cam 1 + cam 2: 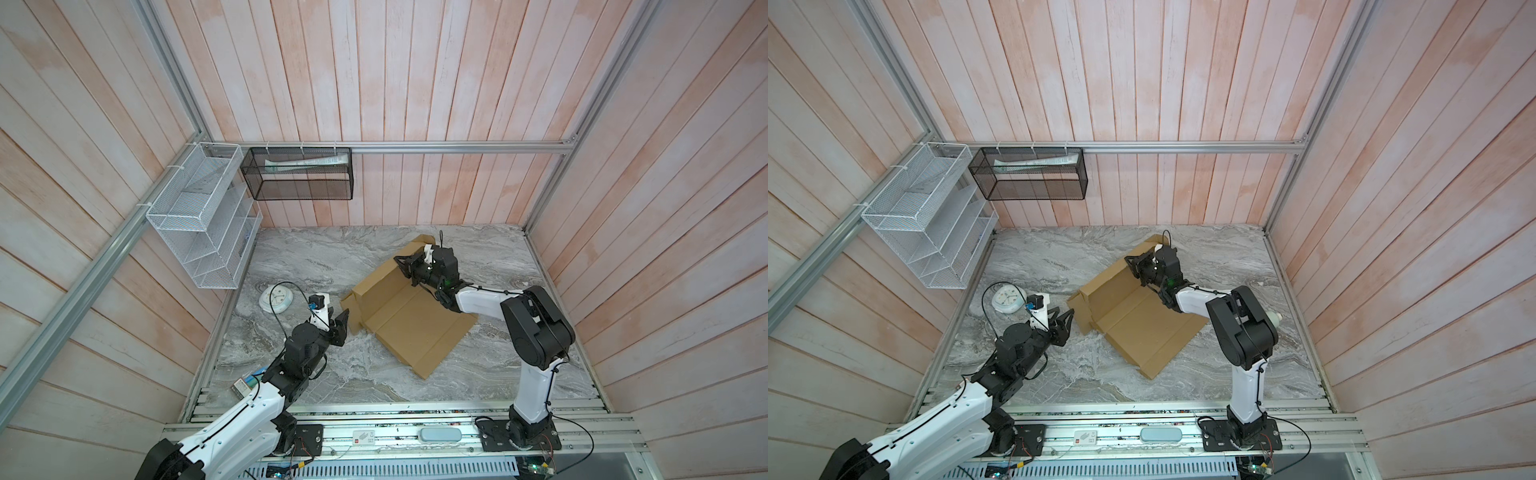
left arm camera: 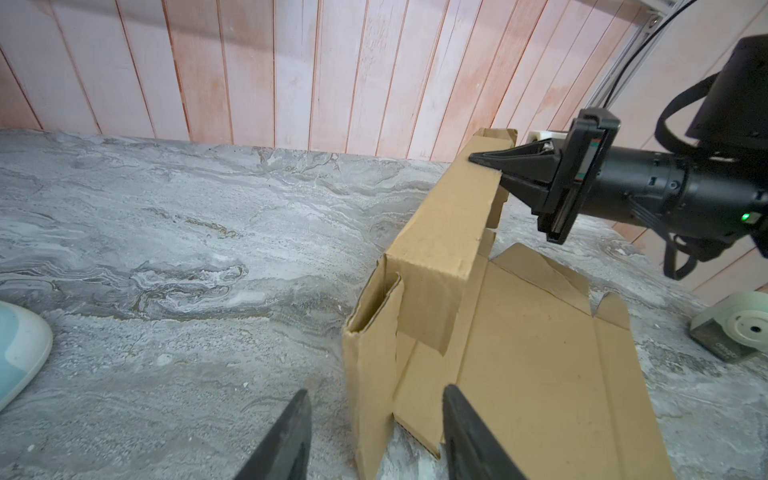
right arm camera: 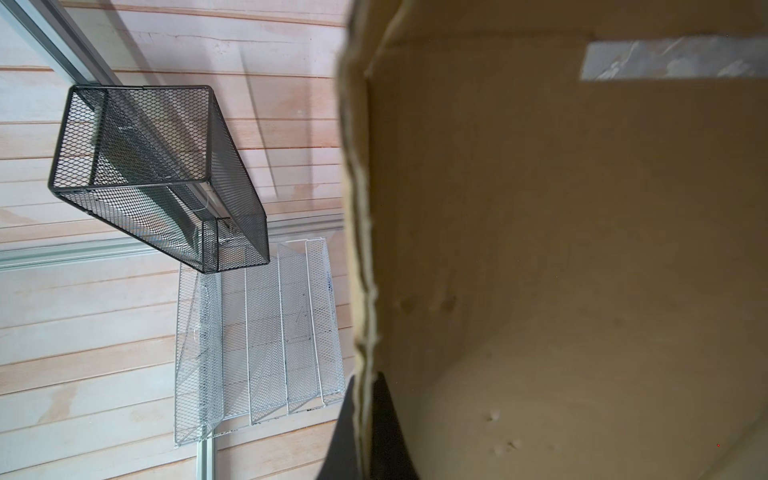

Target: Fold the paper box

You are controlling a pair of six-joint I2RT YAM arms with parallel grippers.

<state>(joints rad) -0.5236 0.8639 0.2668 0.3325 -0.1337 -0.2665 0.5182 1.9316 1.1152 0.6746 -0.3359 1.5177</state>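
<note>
The paper box (image 1: pixel 415 320) is brown cardboard lying partly folded on the marble table (image 1: pixel 316 257). One long wall stands up along its far-left side. My right gripper (image 1: pixel 400 265) is shut on the top edge of that wall at its far end; the right wrist view shows the corrugated edge pinched between its fingers (image 3: pixel 388 428). My left gripper (image 1: pixel 345 318) is open at the box's near-left corner. In the left wrist view the upright corner flap (image 2: pixel 370 374) stands in the gap between its fingers (image 2: pixel 291 436), not touched by them.
A round white and pale-blue item (image 1: pixel 276 297) lies left of the box, just behind my left arm. A tape dispenser (image 2: pixel 735 328) sits at the right past the box. A white wire rack (image 1: pixel 199 220) and a black mesh basket (image 1: pixel 299 174) hang on the walls.
</note>
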